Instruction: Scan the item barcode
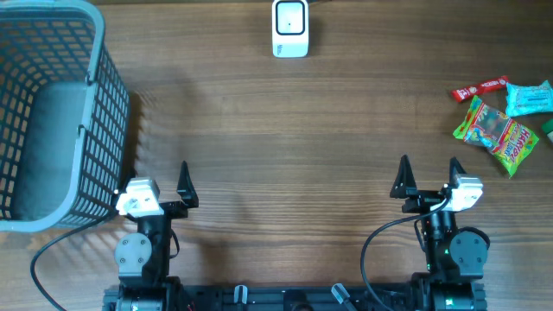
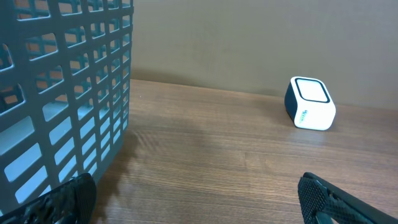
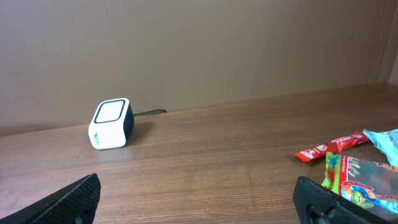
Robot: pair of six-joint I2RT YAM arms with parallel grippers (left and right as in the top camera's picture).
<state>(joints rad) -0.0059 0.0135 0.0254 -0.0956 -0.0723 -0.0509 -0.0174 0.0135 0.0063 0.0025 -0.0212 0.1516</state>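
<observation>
The white barcode scanner (image 1: pixel 289 28) stands at the far middle of the table, its window up; it also shows in the left wrist view (image 2: pixel 310 103) and the right wrist view (image 3: pixel 112 124). The items lie at the far right: a red bar (image 1: pixel 478 88), a blue packet (image 1: pixel 528 98) and a green-yellow gummy bag (image 1: pixel 497 134). My right gripper (image 1: pixel 428 177) hovers near the front edge, open and empty, left of the gummy bag (image 3: pixel 360 180) and the red bar (image 3: pixel 333 147). My left gripper (image 1: pixel 158 183) is open too, with bare wood between its fingers (image 2: pixel 196 199).
A grey-blue mesh basket (image 1: pixel 52 112) fills the far left corner, close beside my left gripper; its wall (image 2: pixel 62 93) looms at the left of that wrist view. A cable runs from the scanner off the back edge.
</observation>
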